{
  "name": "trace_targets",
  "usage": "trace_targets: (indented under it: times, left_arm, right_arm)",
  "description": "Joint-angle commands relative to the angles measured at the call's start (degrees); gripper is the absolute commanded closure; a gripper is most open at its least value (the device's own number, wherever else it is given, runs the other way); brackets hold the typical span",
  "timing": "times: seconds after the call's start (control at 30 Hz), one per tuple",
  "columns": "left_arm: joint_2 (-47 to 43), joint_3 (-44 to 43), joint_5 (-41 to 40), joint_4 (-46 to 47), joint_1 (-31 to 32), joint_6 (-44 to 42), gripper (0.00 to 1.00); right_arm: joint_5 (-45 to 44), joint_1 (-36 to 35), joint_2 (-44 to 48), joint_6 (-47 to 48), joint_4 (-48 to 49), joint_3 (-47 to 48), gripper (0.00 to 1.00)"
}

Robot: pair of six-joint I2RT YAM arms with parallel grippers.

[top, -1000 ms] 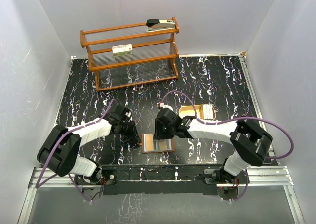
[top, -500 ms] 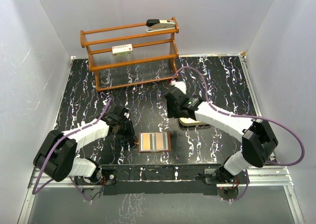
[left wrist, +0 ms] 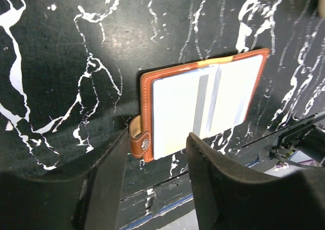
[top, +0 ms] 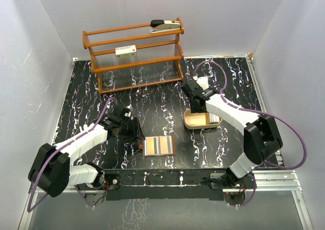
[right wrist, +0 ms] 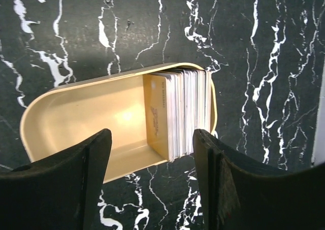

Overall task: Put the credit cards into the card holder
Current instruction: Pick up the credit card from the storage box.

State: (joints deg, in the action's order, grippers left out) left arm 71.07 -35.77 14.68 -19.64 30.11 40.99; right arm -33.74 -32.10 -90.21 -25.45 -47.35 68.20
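Quick update: both arms have just moved off the wallet. A second ago the left claw (left wrist: 158, 138) was pinched shut on the left edge of the wallet (top: 160, 145), pinning it down while the right claw (right wrist: 152, 133) worked right over it. Now the left one has let go and backed off a touch to the left. Its jaws are apart with nothing in them, and the wallet's snap tab (left wrist: 140, 141) sits just past the fingertips.

The right arm has swung off to the far right and now hangs over the tray (right wrist: 76, 123). Its jaws are spread wide too and hold nothing.

The wallet is still lying open and flat on the surface (top: 91, 103) near the front edge, pretty much where it was. In the left wrist view both halves show pale cards (left wrist: 172, 108) with a grey strip down the middle, so I'd say at least a couple are already in.

The rest of the cards stand on edge as a stack (right wrist: 185, 113) packed against the right end of the tray. The other end of the tray is bare.

My read is that one insert just wrapped up and the right arm is heading back for the next card. The tricky bit looks like peeling a single card off that tight stack. The wallet is also loose right now, so it could slide once something pushes on it.
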Motion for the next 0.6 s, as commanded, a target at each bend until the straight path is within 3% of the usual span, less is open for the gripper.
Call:
trace_targets:
  times: [0.0, 0.3, 0.57]
  left_arm:
    - [-4.2, -2.3, -0.4, -2.4, 0.0, -2.3, 0.5]
    - [-9.7, -1.9, 7.7, 0.3, 0.0, -5.4, 0.47]
    - [-13.5, -2.7, 4.0, -1.5, 0.0, -6.1, 0.44]
  right_arm:
    - [-5.5, 0.7, -1.6, 1.6, -0.2, 1.7, 0.37]
    - [-7.9, 1.6, -5.7, 1.5, -0.8, 0.4, 0.4]
    - [-8.4, 3.3, -7.8, 2.4, 1.4, -1.7, 0.43]
